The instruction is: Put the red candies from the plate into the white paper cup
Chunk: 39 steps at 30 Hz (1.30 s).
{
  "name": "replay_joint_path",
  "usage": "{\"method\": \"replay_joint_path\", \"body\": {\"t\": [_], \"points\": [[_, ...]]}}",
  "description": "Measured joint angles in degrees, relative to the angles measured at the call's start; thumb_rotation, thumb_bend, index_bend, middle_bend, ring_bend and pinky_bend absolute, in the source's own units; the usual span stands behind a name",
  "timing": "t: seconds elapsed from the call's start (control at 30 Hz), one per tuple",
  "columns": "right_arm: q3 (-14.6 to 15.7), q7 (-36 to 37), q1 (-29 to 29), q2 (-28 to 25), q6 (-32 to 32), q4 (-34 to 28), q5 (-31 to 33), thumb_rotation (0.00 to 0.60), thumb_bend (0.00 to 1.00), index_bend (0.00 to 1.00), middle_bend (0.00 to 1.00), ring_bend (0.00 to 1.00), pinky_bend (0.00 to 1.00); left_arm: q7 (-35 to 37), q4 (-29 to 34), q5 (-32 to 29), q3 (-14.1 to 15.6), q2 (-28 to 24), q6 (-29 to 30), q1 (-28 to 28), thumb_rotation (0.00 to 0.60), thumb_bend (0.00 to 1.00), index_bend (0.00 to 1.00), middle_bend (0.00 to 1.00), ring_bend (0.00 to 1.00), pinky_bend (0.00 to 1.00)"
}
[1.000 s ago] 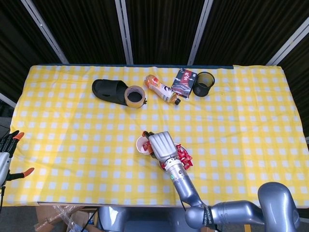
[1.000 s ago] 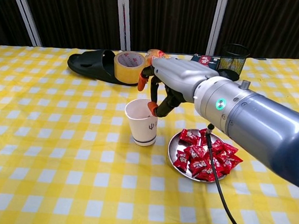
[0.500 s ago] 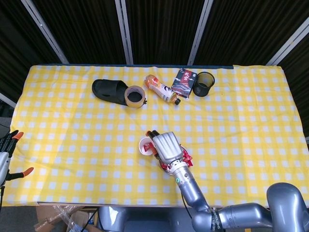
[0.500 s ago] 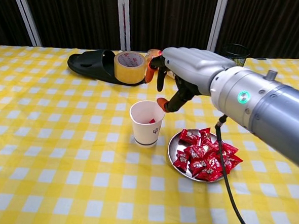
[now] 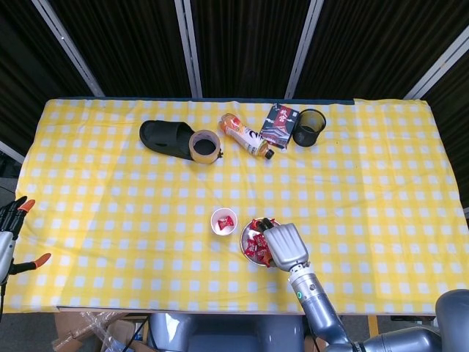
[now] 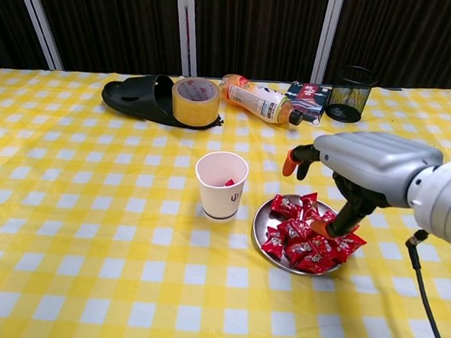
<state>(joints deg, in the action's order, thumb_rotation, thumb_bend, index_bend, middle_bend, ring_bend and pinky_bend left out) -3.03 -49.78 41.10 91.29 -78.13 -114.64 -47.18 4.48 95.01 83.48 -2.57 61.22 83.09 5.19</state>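
Observation:
The white paper cup (image 6: pixel 221 186) stands upright at mid-table with a red candy (image 6: pixel 228 183) inside; from above the cup (image 5: pixel 223 221) shows red in its bottom. Just right of it sits the metal plate (image 6: pixel 262 217) heaped with several red candies (image 6: pixel 298 241). My right hand (image 6: pixel 363 166) hovers over the plate's right side, holding nothing, fingers apart, its lower orange fingertip (image 6: pixel 322 228) down at the candy pile. In the head view the right hand (image 5: pixel 284 246) covers the right part of the plate (image 5: pixel 245 240). My left hand (image 5: pixel 9 233) hangs off the table's left edge, fingers spread and empty.
Along the far side lie a black slipper (image 6: pixel 134 98), a roll of tape (image 6: pixel 194 101), a tipped-over bottle (image 6: pixel 256 100), a red packet (image 6: pixel 306 95) and a black mesh pen cup (image 6: pixel 347 93). Yellow checked cloth covers the table (image 6: pixel 84 229).
My right hand has moved from above the cup to the right and down over the plate. A red candy now lies in the cup. The left hand has not moved.

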Motion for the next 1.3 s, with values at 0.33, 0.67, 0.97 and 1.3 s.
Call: {"method": "replay_joint_path", "body": {"t": [0.33, 0.67, 0.97, 1.3], "points": [[1.93, -0.53, -1.95, 2.63, -0.65, 2.4, -0.63, 0.6, 0.33, 0.16, 0.2, 0.77, 0.83, -0.44, -0.37, 0.34, -0.03, 0.5, 1.04, -0.46, 0.6, 0.04, 0.0, 0.0, 0.0, 0.0], [2.12, -0.76, -2.64, 3.45, 0.56, 3.45, -0.56, 0.6, 0.33, 0.12, 0.18, 0.77, 0.83, -0.78, -0.31, 0.04, -0.13, 0.57, 0.79, -0.41, 0.6, 0.04, 0.0, 0.0, 0.0, 0.0], [2.0, -0.91, -3.06, 4.65, 1.49, 4.35, 0.25, 0.6, 0.31, 0.1, 0.18, 0.77, 0.83, -0.62, -0.29, 0.01, -0.13, 0.47, 0.62, -0.39, 0.6, 0.04, 0.0, 0.0, 0.0, 0.0], [0.7, 0.52, -3.5, 6.54, 2.84, 8.14, 0.96, 0.6, 0.31, 0.11, 0.18, 0.77, 0.83, -0.52, -0.28, 0.01, -0.19, 0.44, 0.74, -0.45, 0.6, 0.04, 0.0, 0.0, 0.0, 0.0]]}}
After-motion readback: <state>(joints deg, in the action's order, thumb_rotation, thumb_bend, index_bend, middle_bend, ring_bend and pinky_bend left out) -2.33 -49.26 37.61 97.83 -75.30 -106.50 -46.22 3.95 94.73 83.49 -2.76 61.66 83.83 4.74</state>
